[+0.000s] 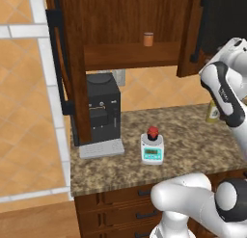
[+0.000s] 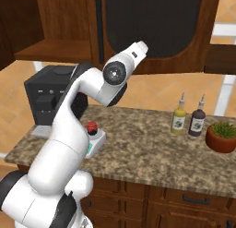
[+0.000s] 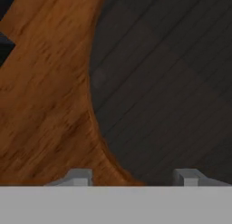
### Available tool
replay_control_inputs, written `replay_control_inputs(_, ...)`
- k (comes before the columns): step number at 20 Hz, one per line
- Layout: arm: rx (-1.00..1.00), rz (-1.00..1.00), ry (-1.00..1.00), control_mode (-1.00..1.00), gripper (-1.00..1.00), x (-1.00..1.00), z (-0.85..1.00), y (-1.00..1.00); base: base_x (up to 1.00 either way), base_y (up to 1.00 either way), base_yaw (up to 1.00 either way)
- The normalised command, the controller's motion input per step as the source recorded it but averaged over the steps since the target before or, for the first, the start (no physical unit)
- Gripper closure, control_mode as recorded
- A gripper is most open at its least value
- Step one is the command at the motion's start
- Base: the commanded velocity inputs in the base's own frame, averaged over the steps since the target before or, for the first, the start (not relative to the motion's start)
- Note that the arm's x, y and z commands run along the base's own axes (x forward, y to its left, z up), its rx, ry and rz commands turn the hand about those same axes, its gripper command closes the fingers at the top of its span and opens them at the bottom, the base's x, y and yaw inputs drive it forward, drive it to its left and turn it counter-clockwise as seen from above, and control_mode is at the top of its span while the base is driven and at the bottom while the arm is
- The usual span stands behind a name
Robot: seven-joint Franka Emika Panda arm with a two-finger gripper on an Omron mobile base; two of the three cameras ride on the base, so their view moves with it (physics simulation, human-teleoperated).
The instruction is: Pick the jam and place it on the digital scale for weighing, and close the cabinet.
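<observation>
jam (image 1: 153, 132) sits on scale (image 1: 152, 149), speckled stone table (image 1: 193, 140); cabinet (image 1: 126, 27) doors open; end effector (image 3: 134, 177) fingers apart, apparently empty, facing door panel.

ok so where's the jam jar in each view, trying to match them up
Left base view: the jam sits on the digital scale, centre of the counter, right of the coffee machine.
Right base view: the jam is at left-centre, on the scale, beside the arm.
Hand view: wood and dark door panel.
Shared landmark: the coffee machine.
</observation>
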Motion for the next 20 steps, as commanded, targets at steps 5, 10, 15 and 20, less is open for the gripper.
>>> replay_control_inputs(5, -0.08, -0.05, 0.00, -1.00, -1.00, 0.60, 0.00, 0.56, 0.00, 0.00, 0.00)
replay_control_inputs(10, -0.03, -0.02, 0.00, -1.00, -1.00, 0.63, 0.00, 0.41, 0.00, 0.00, 0.00)
replay_control_inputs(15, -0.01, 0.00, 0.02, -1.00, -1.00, 0.94, -0.06, 0.34, 0.00, 0.00, 0.00)
replay_control_inputs(20, -0.01, 0.00, 0.02, -1.00, -1.00, 0.93, -0.10, 0.23, 0.00, 0.00, 0.00)
